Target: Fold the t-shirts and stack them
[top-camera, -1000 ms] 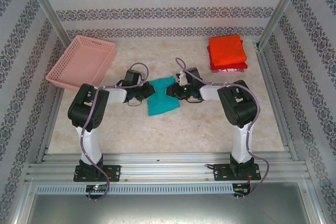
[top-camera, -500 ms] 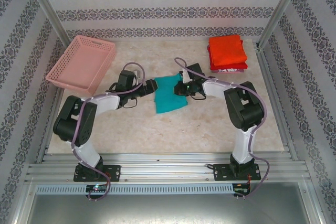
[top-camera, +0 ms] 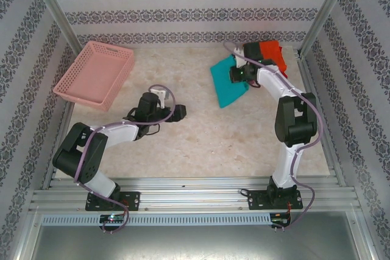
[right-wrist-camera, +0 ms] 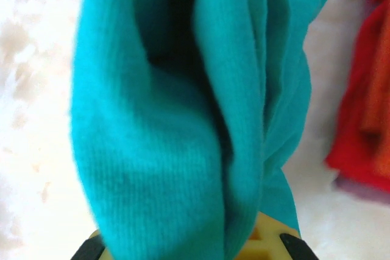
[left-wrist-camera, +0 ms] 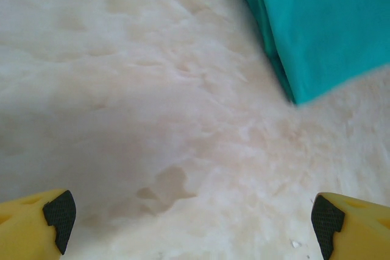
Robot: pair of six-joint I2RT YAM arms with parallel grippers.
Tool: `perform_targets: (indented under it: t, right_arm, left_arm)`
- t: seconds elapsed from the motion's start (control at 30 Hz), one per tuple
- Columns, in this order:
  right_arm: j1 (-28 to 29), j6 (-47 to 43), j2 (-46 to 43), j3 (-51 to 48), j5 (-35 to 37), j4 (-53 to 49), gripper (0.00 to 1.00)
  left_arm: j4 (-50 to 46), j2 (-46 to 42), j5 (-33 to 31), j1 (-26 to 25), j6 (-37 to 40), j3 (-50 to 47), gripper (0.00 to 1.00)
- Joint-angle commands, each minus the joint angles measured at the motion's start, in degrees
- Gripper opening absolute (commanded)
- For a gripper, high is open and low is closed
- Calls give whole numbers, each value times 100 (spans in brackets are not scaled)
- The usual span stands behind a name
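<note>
Right wrist: fine-knit teal t-shirt point(right-wrist-camera: 152, 150), deep soft folds.

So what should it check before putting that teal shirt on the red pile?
1. Grip: right gripper shut on the teal t-shirt: ok.
2. Fold holding together: cannot tell; the cloth hangs bunched in the right wrist view.
3. Target: red stack close beside the carried shirt: ok.
4. Other arm: left gripper open, over bare table, away from the path: ok.
5. Obstacles: pink basket far off at the left: ok.
</note>
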State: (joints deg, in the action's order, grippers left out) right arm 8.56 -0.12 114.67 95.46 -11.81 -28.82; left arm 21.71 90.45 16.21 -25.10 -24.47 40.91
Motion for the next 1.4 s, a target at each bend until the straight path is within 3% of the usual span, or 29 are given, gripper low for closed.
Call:
perform_targets:
  t: [0.0,0.47,0.7,0.8,0.93,1.37]
  right_arm:
    - [-121,-580,419,802,10,-591,0]
    - [-664,-753,1402,3650,-59,-1803,0]
    - [-845,-766,1650,4115,-254,-1965,0]
    - [-873,-684,1751,4296,-675,-2177,0]
    - [-791,-440,1506,3718,-1086,-2017,0]
    - [-515,1323,-505,-363,-2202,465,0]
  left_arm:
    - [-175,-31,-52,-314,903,302,100]
    - [-81,166,245,-475,1058,418,100]
    - [7,201,256,-476,1024,374,100]
    - [58,218,291,-477,990,363,100]
    - [136,227,226,-472,938,307,100]
    - [289,155,122,-462,874,224,100]
